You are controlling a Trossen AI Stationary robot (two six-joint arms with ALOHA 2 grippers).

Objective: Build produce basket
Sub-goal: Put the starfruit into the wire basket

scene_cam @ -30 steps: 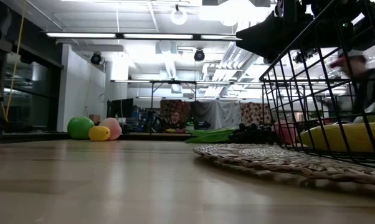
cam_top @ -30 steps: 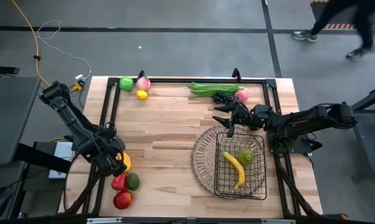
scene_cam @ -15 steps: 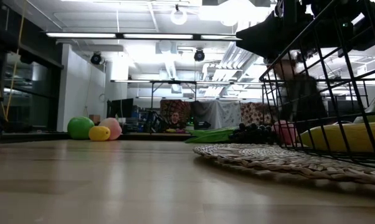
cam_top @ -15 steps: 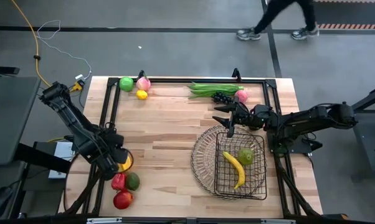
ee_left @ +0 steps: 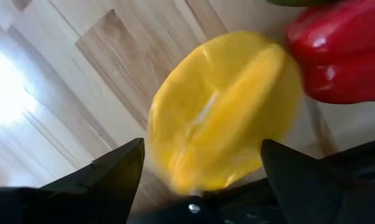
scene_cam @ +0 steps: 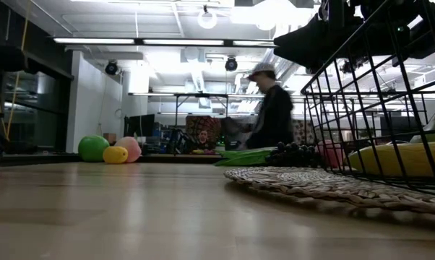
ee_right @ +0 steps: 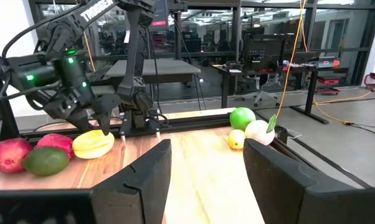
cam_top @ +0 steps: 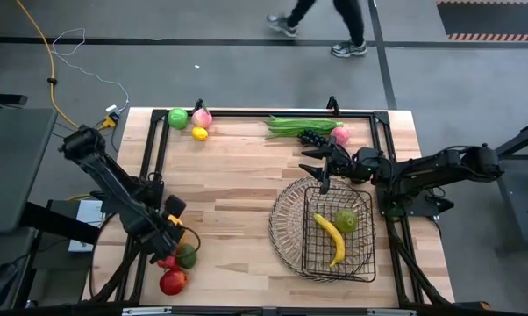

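Right now my left claw (cam_top: 170, 230) sits at the lower left of the high view, spread wide and coming down around a yellow fruit (ee_left: 222, 112), ribbed like a star fruit. In the left wrist view the fruit fills the middle of the frame between the two dark fingers (ee_left: 106, 174), and I see no contact yet, so I call the claw open and holding nothing. A red pepper (ee_left: 343, 53) touches the fruit at the upper right of that frame.

I judge this piece to be light, hollow plastic: stiff, glossy and likely slippery. The ridges give the pads something to seat on, so I would close across the broad middle, not on the tapered ends, where it could squirt out. With the pepper so close, one finger may nudge it.

My right claw (cam_top: 324, 167) hangs just above the centre of the high view, over the far rim of the basket (cam_top: 286, 233), fingers partly apart and empty. The basket stands at lower right and already holds a banana (cam_top: 331, 238) and a green fruit (cam_top: 346, 219). More produce lies on the bench (cam_top: 238, 175): a green apple (cam_top: 177, 118), a peach (cam_top: 202, 118) and a lemon (cam_top: 199, 133) at upper left, green beans (cam_top: 299, 126) and grapes (cam_top: 311, 136) at upper centre.
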